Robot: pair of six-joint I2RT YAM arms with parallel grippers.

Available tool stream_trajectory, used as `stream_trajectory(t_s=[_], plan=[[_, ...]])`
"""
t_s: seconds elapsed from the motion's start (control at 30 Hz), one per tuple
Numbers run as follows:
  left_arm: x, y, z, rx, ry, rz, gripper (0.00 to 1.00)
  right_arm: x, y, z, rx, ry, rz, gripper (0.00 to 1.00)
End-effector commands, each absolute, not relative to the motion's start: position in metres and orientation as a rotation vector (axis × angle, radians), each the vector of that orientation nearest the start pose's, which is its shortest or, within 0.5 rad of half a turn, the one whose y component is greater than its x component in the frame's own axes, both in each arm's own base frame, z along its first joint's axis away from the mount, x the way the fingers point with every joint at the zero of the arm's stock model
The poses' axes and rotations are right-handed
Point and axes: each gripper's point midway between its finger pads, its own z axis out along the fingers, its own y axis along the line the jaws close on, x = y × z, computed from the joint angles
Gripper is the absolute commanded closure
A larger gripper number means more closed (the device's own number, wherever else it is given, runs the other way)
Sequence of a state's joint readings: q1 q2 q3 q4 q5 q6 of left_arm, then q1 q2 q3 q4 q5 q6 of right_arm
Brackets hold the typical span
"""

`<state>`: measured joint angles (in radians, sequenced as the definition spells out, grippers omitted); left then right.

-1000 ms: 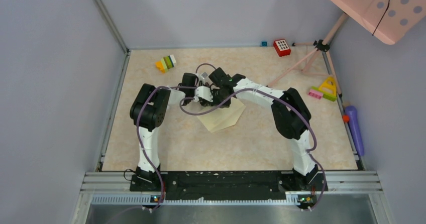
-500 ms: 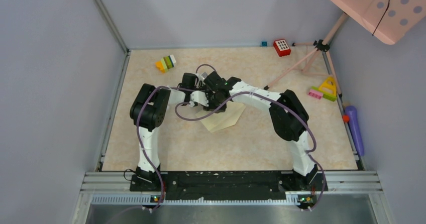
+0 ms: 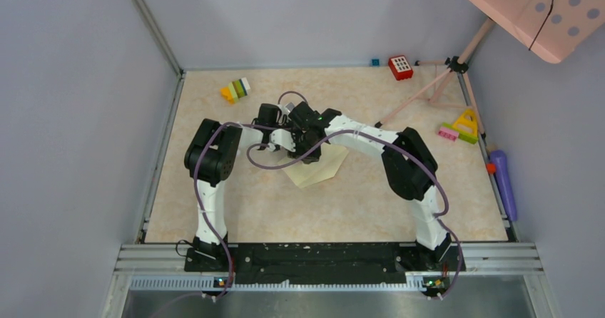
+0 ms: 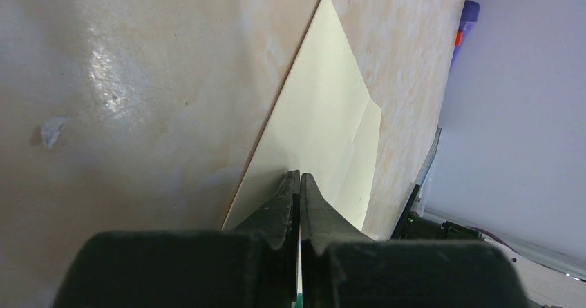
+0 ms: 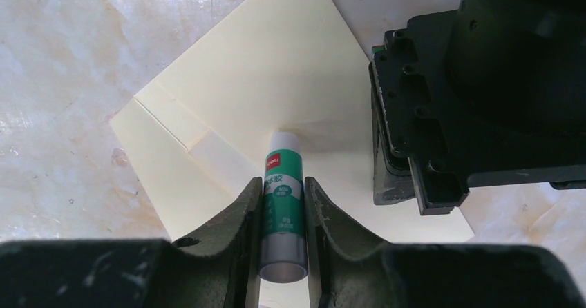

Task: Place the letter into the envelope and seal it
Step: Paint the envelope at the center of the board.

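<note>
The pale cream envelope (image 3: 319,167) lies flat on the table, its triangular flap open (image 5: 262,73). My left gripper (image 4: 299,175) is shut with nothing between its jaws, and its tips rest on the envelope (image 4: 325,128) near one edge. My right gripper (image 5: 283,181) is shut on a green and white glue stick (image 5: 282,204). The stick's white tip touches the flap close to the fold. The left gripper's black body (image 5: 477,94) sits just to the right of it. The letter is not in view.
Coloured toy blocks (image 3: 235,90) lie at the back left and a red block (image 3: 400,67) at the back. A tripod (image 3: 451,65), a yellow triangle toy (image 3: 467,124) and a purple object (image 3: 504,182) line the right edge.
My right wrist has shifted a little to the left over the envelope in the first half second, then held still. Both grippers stay as they were.
</note>
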<state>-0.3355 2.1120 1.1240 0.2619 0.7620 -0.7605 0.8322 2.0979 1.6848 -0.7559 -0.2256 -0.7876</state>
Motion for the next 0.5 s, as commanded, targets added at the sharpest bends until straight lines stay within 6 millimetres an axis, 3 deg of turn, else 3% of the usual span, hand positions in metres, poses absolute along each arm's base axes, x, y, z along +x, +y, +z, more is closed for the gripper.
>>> stream_trajectory(t_s=[0.0,0.27,0.47], plan=[[0.377,-0.269,-0.010,-0.142,2.570,-1.213,1.00,0.300,0.393,0.071,-2.001,1.755,0.388,1.00],[0.377,-0.269,-0.011,-0.140,2.571,-1.213,1.00,0.335,0.372,0.088,-1.877,1.793,0.288,1.00],[0.377,-0.269,-0.010,-0.140,2.571,-1.214,1.00,0.345,0.356,0.091,-1.820,1.820,0.293,1.00]])
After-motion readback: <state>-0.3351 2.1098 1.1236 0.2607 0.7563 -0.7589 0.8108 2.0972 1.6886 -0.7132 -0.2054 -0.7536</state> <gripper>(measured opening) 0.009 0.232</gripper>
